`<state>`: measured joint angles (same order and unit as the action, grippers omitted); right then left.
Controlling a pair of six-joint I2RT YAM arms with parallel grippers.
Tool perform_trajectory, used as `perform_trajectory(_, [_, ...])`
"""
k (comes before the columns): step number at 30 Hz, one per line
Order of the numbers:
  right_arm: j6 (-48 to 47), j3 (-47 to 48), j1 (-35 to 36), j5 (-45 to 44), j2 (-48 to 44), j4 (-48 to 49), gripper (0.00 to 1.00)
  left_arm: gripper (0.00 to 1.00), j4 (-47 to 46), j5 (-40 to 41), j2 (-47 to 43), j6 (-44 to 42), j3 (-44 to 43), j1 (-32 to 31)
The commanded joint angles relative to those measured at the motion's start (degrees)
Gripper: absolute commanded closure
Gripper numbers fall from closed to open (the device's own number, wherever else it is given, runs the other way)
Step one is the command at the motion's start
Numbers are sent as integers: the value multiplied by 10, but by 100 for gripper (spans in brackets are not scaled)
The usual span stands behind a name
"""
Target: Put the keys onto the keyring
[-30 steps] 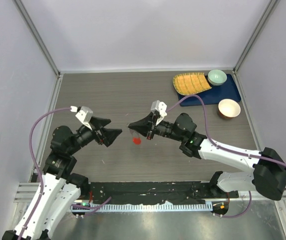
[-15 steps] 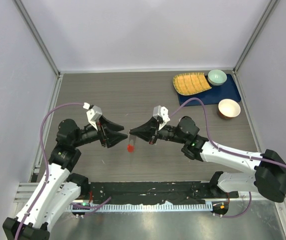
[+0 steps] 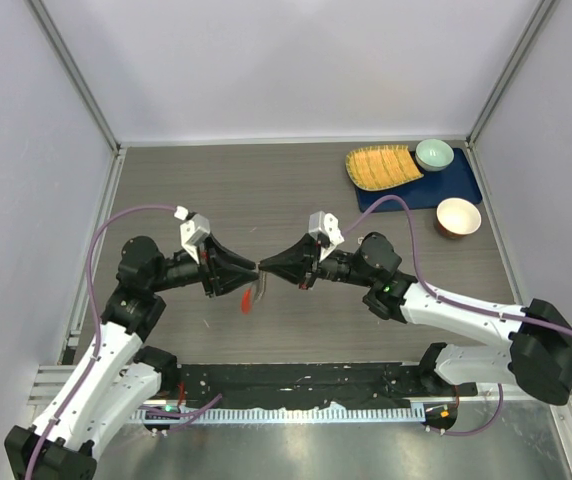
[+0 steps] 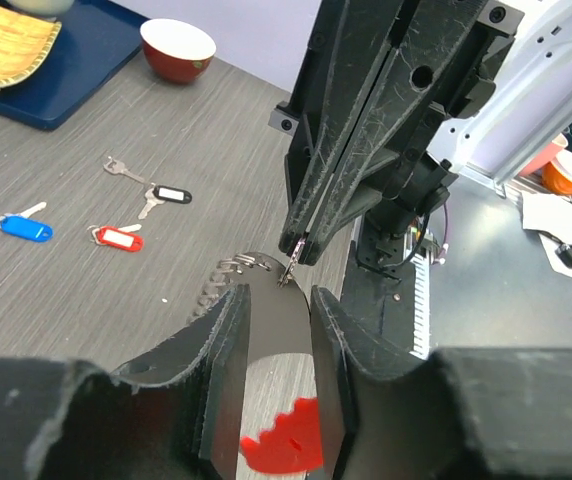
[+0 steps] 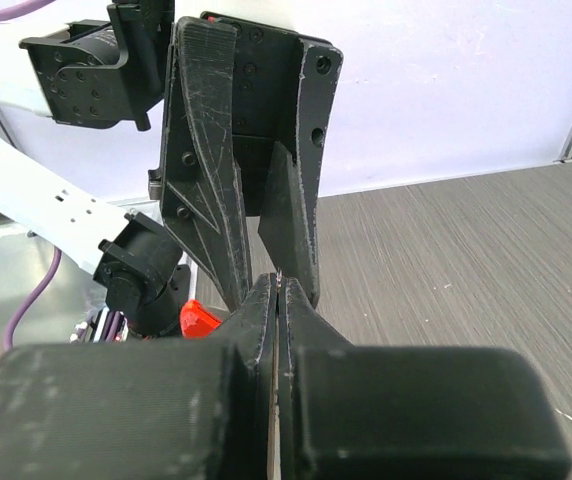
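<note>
The left gripper (image 3: pixel 250 269) and the right gripper (image 3: pixel 264 266) meet tip to tip above the middle of the surface (image 3: pixel 186 190).

**Right fingers** (image 5: pixel 254 318): fully closed. The tips pinch the wire loop of the keyring (image 4: pixel 238 263), which is held clear of the surface.

**Left fingers** (image 4: pixel 221 350): a narrow gap apart, one on each side of the right fingertips and the loop. It cannot be told whether they touch the loop.

**Keyring:** the loop sits at the point where the two sets of tips meet. The red fob (image 3: pixel 247 300) hangs below it. In the left wrist view the fob shows through the gap between the left fingers.

**Keys:** all four lie flat on the surface, apart from the keyring and from both grippers.
- The blue-headed key (image 4: pixel 23 228) and the red-headed key (image 4: pixel 116 238) lie near each other.
- The black-headed key (image 4: pixel 165 194) lies just beyond them.
- The plain silver key (image 4: pixel 118 168) lies beside the black-headed key.

A red bowl (image 4: pixel 177 47) stands further back on the surface.
</note>
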<state>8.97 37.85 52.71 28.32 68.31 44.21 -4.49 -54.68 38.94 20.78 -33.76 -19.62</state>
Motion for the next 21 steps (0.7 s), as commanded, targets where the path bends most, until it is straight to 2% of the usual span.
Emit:
perform_trajectory(1, [12,5,2,17,5,62,99,67,-33,-15,-8,1,2,-4])
perform_trajectory(11, [20,9,2,31,29,73,99,74,-59,-20,-18,21,4,-7])
perform_trajectory(16, [25,9,2,25,31,76,99,83,-58,-25,-18,21,7,-7])
perform_trajectory(21, [25,7,1,19,27,79,99,81,-50,-27,-20,16,11,-7])
